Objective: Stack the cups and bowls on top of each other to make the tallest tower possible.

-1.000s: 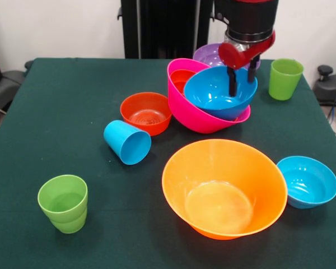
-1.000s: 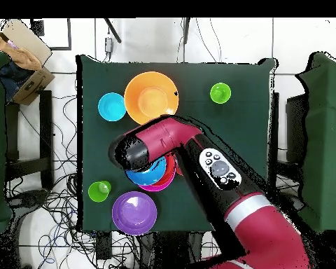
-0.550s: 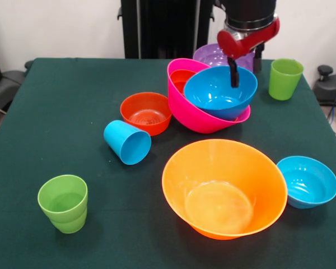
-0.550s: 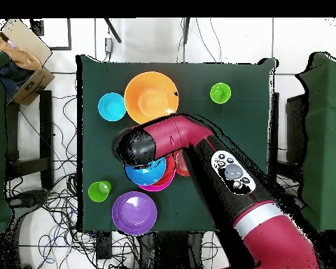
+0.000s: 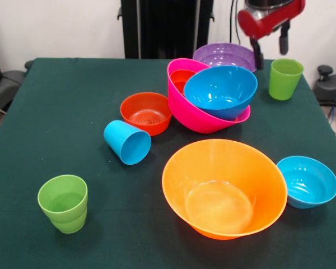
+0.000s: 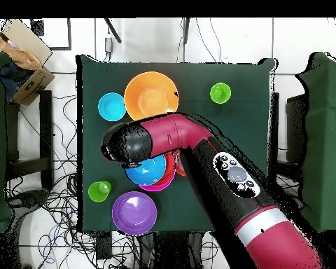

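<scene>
End effector (image 5: 270,47) now lifted clear, fingers apart and empty; blue bowl (image 5: 220,91) left nested in the pink bowl (image 5: 193,115). Tower unchanged.

Blue bowl (image 5: 220,91) nested in tilted pink bowl (image 5: 197,116).

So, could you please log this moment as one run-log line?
gripper: open, empty, raised above table | blue bowl: nested in pink bowl | orange bowl: unstacked | sky blue cup: on its side
</scene>
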{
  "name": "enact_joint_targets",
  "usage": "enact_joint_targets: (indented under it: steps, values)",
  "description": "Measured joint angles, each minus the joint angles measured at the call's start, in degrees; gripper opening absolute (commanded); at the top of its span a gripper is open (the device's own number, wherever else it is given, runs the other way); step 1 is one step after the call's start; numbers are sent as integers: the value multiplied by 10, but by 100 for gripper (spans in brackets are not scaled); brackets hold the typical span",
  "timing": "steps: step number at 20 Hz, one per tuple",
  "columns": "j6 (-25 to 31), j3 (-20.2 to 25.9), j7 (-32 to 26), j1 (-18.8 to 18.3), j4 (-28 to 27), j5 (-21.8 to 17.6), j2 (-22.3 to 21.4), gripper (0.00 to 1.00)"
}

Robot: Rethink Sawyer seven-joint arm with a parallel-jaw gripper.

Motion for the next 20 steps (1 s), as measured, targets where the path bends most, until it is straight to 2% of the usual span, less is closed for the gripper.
enact_joint_targets:
  steps: [6,9,16,20]
  values:
    - [-15,45,0,-36,33,40,-26,100]
    - [-53,90,0,-74,69,55,-41,100]
    - [-144,164,0,-140,134,56,-43,100]
    - [-169,175,0,-152,152,50,-42,100]
